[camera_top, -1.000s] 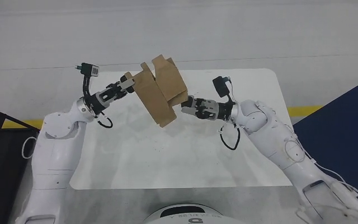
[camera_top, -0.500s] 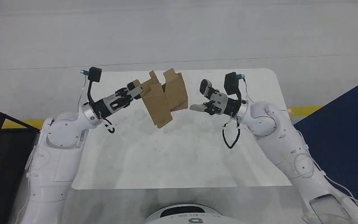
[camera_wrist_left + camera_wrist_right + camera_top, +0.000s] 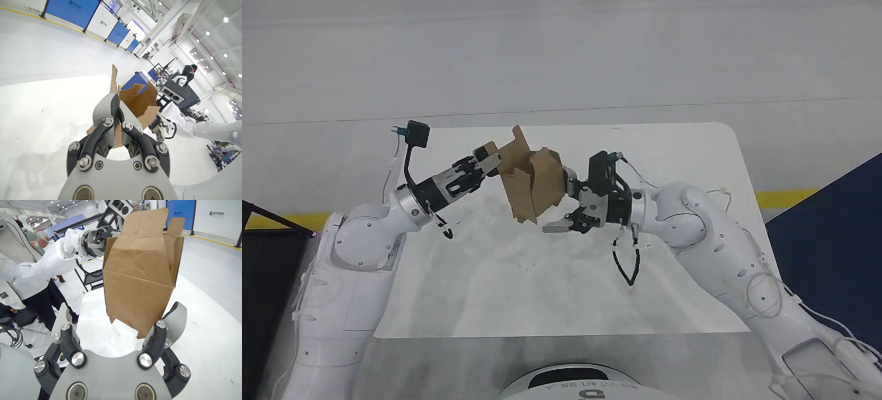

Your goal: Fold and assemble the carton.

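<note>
A brown cardboard carton (image 3: 529, 182) hangs above the white table (image 3: 682, 160), partly opened into a box shape with loose flaps. My left gripper (image 3: 488, 157) is shut on one of its panels; the left wrist view shows its fingers (image 3: 113, 106) pinching the cardboard edge of the carton (image 3: 140, 103). My right gripper (image 3: 564, 203) is open on the carton's other side, its fingers spread around the lower corner. In the right wrist view the carton (image 3: 140, 275) sits between the two open fingers (image 3: 174, 317), with the lower corner just above the palm.
The table (image 3: 198, 306) has bare room below and around the carton. A person stands beside the table in the right wrist view, away from the carton.
My right gripper has moved in from the right and now brackets the carton's lower corner. The carton has turned and opened into more of a box shape. The left gripper keeps its hold.
</note>
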Available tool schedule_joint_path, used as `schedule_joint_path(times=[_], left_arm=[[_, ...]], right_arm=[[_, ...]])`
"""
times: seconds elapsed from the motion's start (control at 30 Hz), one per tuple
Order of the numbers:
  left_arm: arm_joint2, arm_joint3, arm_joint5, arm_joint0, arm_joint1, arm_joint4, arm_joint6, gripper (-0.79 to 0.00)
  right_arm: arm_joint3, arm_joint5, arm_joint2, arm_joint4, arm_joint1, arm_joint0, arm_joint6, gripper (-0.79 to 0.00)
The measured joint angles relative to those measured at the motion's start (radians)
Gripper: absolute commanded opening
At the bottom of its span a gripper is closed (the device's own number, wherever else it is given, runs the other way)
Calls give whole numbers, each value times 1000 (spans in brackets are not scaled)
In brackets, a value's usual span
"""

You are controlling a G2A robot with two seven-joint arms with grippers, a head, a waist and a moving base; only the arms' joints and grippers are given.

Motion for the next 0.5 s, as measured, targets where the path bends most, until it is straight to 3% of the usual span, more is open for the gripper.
schedule_joint_path(times=[0.27,0.5], left_arm=[[5,9,39,-7,2,-29,3,-785],[-16,27,41,-11,6,-64,-2,-785]], right_arm=[[-6,-37,-23,8,-8,7,5,0],[-4,-44,37,13,-2,-26,-81,0]])
